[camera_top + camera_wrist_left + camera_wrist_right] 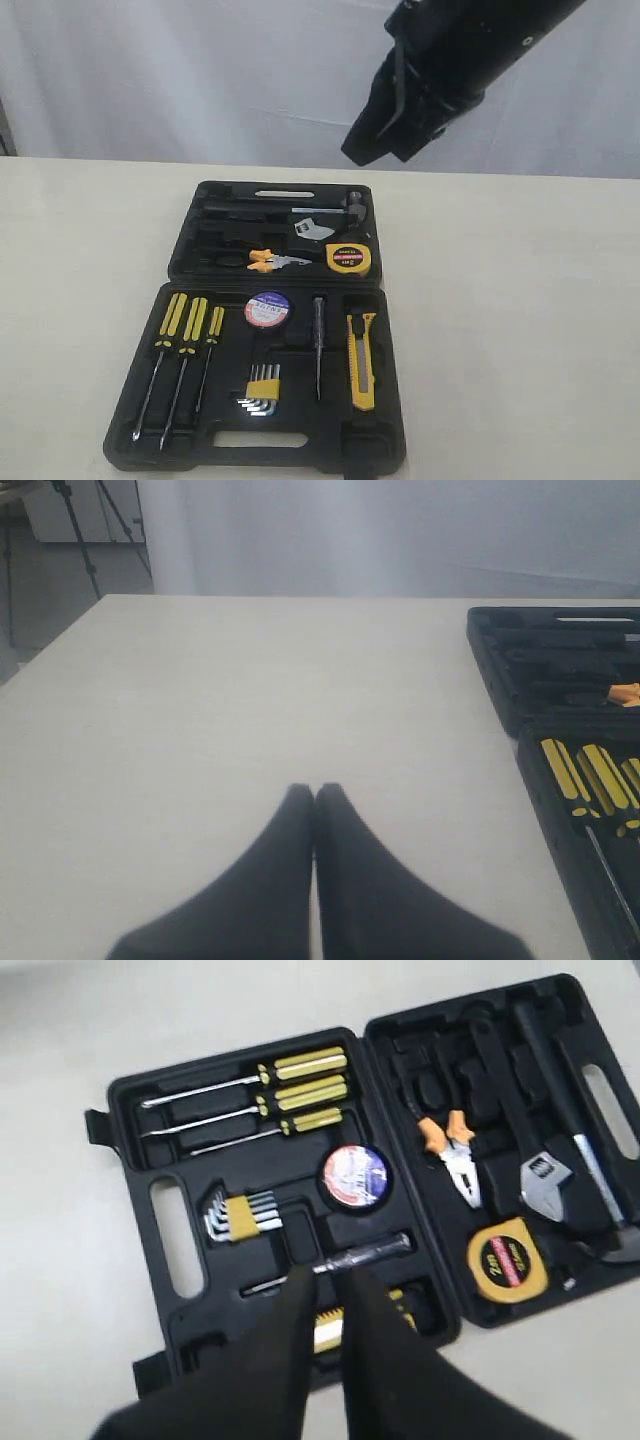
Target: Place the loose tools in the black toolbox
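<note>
The black toolbox lies open on the table. In its far half lie the yellow tape measure and the orange-handled pliers. Its near half holds the black tape roll and the yellow-black utility knife. High over the box hangs my right gripper, its jaws a narrow gap apart and empty. In the right wrist view that gripper partly covers the utility knife; the tape measure, pliers and tape roll show in full. My left gripper is shut, empty, over bare table beside the toolbox.
Also seated in the box are yellow-black screwdrivers, hex keys, a slim tester screwdriver, an adjustable wrench and a hammer. A white curtain hangs behind the table. A tripod stands beyond the table's far corner.
</note>
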`<state>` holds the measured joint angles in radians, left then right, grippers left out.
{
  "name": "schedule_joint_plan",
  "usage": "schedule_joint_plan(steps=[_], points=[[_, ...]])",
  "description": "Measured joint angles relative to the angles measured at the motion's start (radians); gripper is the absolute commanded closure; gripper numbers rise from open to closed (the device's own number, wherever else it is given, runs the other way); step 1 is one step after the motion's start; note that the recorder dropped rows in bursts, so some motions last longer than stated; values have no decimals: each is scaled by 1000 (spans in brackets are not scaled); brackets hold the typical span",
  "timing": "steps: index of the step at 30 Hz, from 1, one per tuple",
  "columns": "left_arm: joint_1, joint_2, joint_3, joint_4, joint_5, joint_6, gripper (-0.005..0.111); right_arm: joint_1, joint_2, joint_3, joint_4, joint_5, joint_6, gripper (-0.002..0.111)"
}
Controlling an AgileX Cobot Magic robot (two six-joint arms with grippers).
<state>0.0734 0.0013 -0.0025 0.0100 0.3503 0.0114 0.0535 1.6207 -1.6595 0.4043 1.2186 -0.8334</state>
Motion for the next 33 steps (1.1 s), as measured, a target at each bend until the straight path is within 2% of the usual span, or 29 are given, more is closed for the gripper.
schedule_joint_plan(steps=[6, 19, 24, 33], points=[[0, 0, 0, 0, 0, 0, 107, 2, 26, 0, 143, 2, 4, 97], [0, 0, 0, 0, 0, 0, 107, 118, 26, 0, 144, 0, 12, 97], [0, 0, 0, 0, 0, 0, 107, 190, 43, 0, 48, 0, 151, 97], [0, 0, 0, 0, 0, 0, 107, 191, 57, 0, -2, 0, 326, 97]])
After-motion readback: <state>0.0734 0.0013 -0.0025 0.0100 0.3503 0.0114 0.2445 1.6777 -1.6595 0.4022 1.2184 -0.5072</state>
